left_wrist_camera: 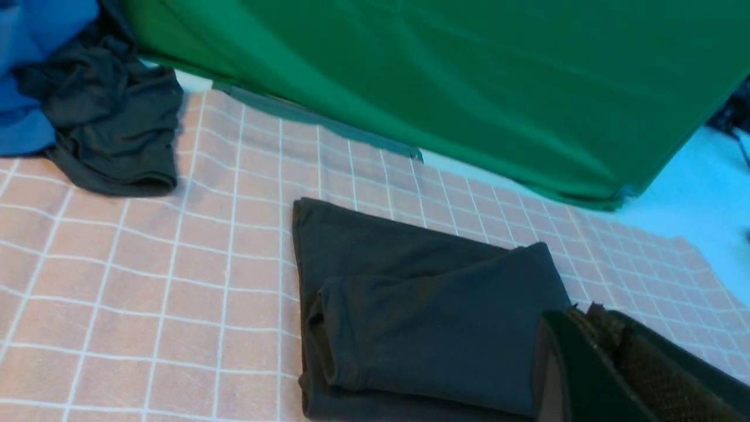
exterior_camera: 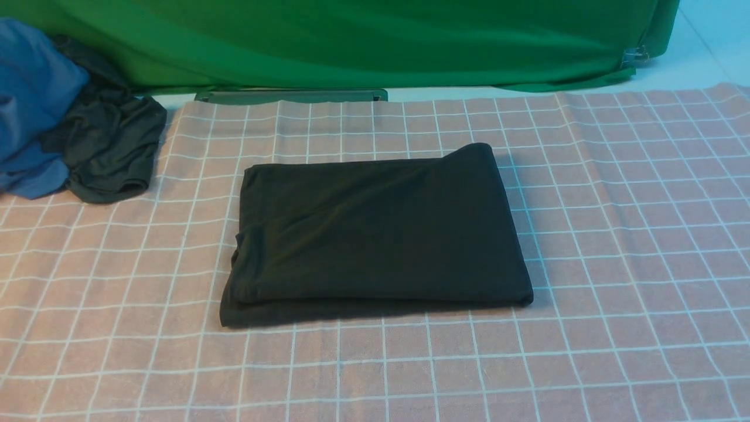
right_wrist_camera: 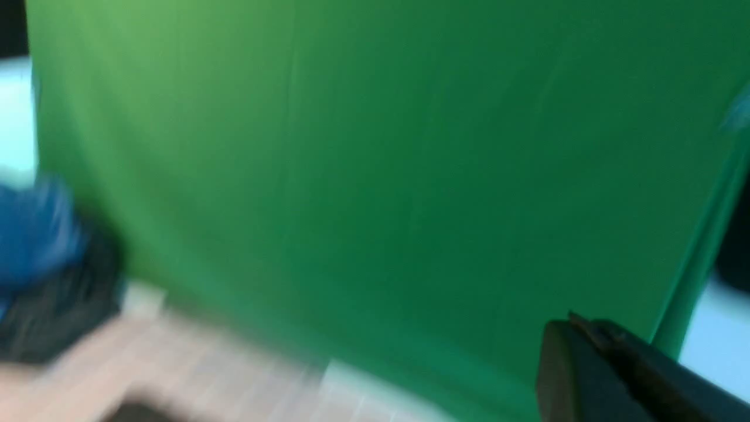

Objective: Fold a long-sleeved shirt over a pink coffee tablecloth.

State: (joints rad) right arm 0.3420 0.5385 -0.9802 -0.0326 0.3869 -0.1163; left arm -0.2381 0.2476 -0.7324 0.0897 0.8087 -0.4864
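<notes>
Blue garment (exterior_camera: 29, 105) & grey-green garment (exterior_camera: 108, 149), far-left corner

Front view faces the pink coffee tablecloth (exterior_camera: 615, 246) squarely — both wrist views share the green cloth (left_wrist_camera: 445, 88) backdrop.

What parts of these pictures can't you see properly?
- Long-sleeved shirt: it is folded, so its sleeves and front are hidden in the front view.
- Blue garment: cut off by the front view's left edge.
- Right wrist view: motion blur smears the pink coffee tablecloth.
- Left gripper: mostly cut off by the left wrist picture's corner; jaws shut.
</notes>
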